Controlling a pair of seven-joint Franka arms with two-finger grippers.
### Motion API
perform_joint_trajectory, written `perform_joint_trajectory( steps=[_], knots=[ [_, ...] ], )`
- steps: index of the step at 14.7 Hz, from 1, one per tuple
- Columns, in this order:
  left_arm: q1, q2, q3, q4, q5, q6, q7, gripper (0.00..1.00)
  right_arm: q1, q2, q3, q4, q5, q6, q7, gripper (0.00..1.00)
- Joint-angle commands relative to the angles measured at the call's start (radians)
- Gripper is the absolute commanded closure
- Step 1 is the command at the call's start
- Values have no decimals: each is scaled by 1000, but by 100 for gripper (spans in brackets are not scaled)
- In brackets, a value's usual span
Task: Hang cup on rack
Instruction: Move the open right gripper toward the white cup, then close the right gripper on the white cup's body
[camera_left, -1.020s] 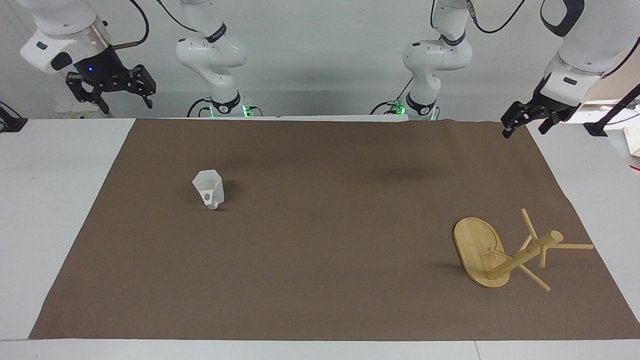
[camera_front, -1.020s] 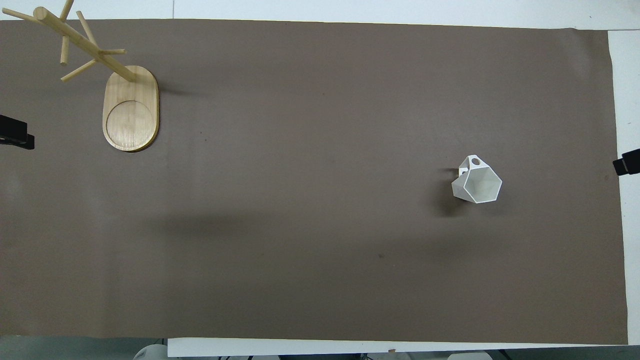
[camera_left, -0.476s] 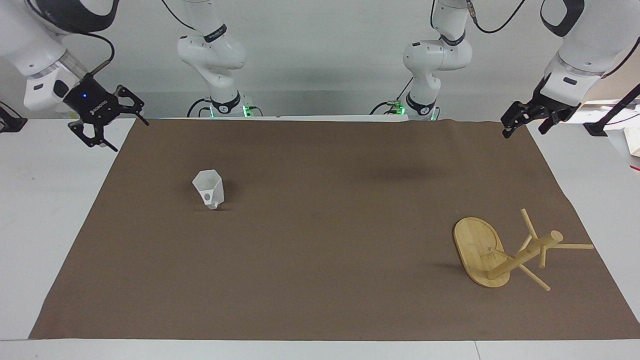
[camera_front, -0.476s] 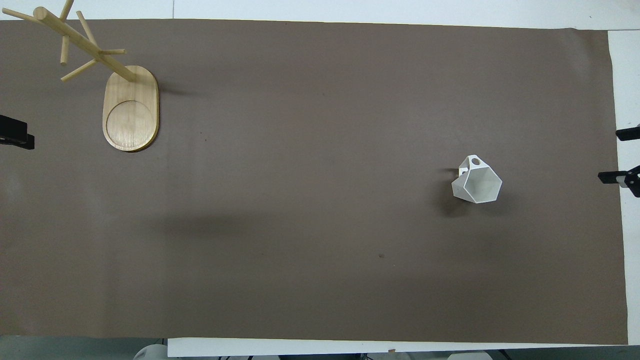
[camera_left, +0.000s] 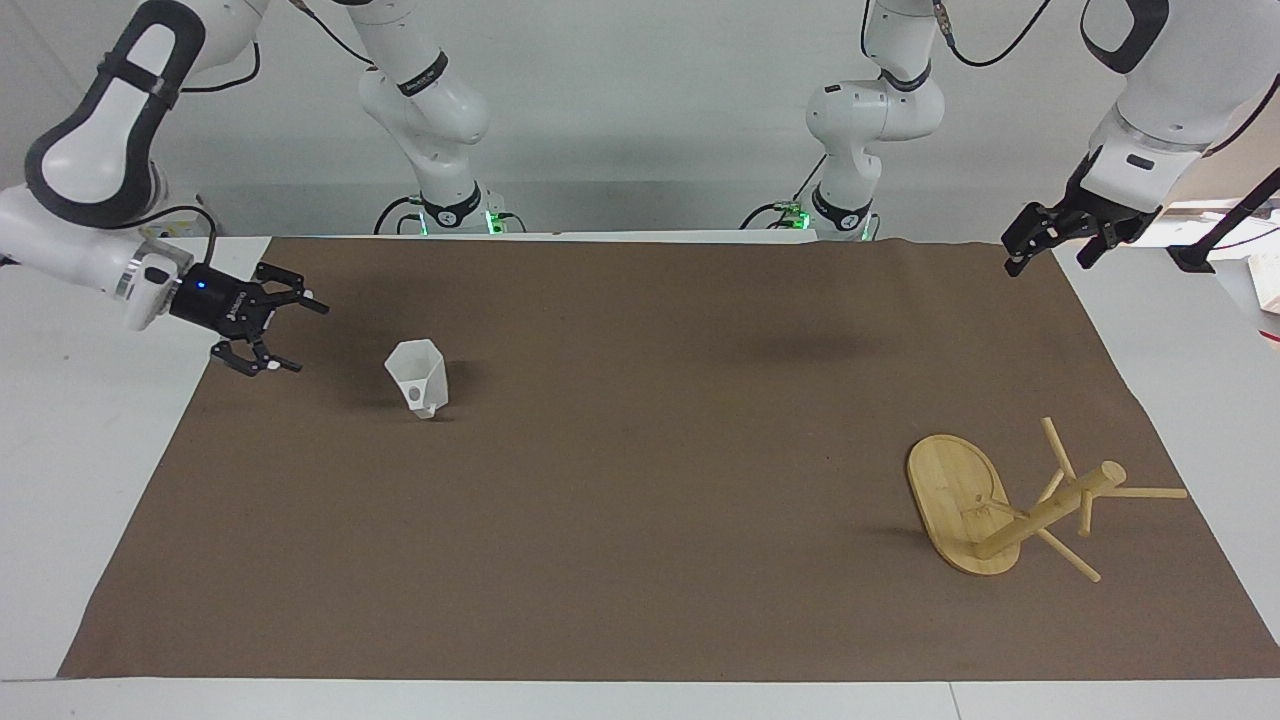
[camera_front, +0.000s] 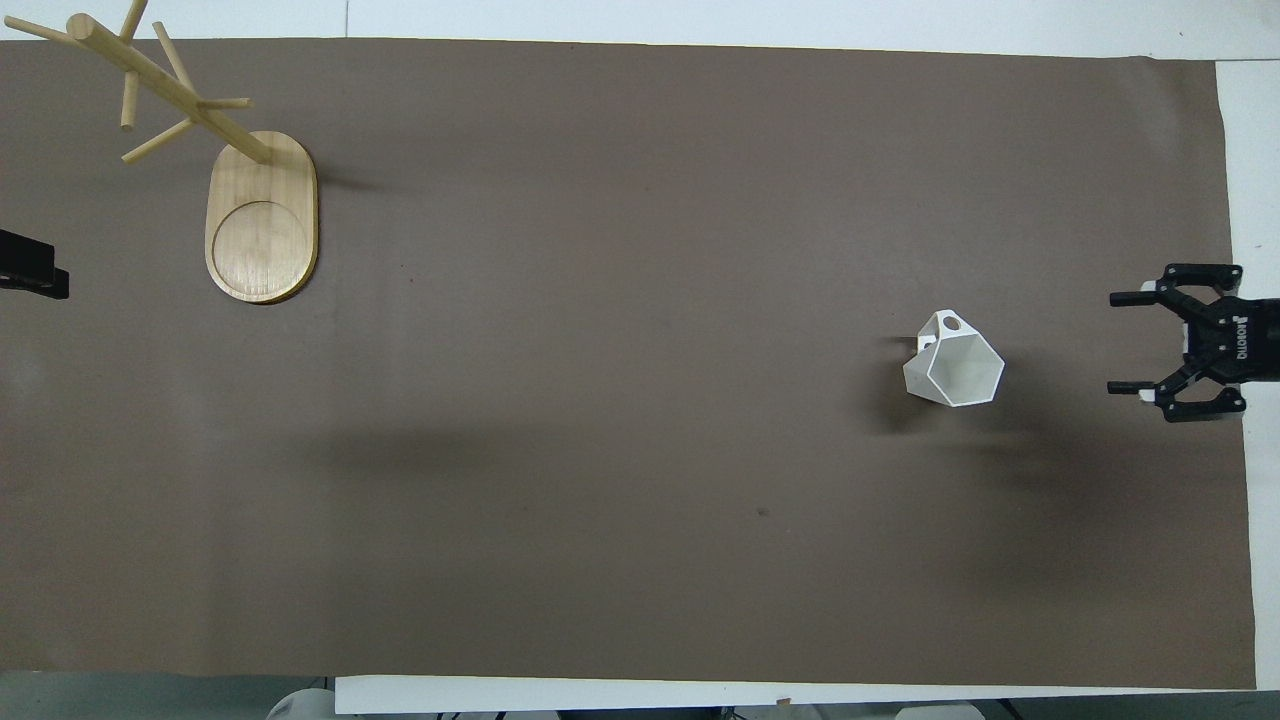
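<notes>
Beside the cup, toward the right arm's end of the table, the right gripper hovers, fingers spread.
Upright, well apart from the rack, the cup looks light, rigid, slick, probably breakable; gripping its rim wall seems safest. Left gripper waits.

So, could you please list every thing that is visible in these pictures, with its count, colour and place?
cup: one, white, upright on the brown mat, toward the right arm's end of the table, nearer to the robots than the rack.
rack: one, light bamboo, standing on the mat toward the left arm's end, no cup on its pegs.
mat: one, brown, covering most of the table.
table: one, white, under the mat.
right gripper: one, black, open, low over the mat's edge beside the cup, fingers pointing toward it, not touching.
left gripper: one, black, raised over the mat's corner at the left arm's end; this arm waits.
</notes>
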Motion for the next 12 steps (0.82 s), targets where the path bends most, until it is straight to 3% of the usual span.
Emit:
perform_joint_trajectory(
  steps=[1,6,12],
  knots=[
    [3,-5,-6,-6,18,-2,-2,0,-30,90,10,-57,111,-41,-237,0],
    [3,-6,-6,-6,18,0,-2,0,-31,279,21,-48,246,-61,-427,0],
    [3,-5,-6,-6,18,11,-2,0,-12,294,23,-59,268,-75,-525,0]
  ],
)
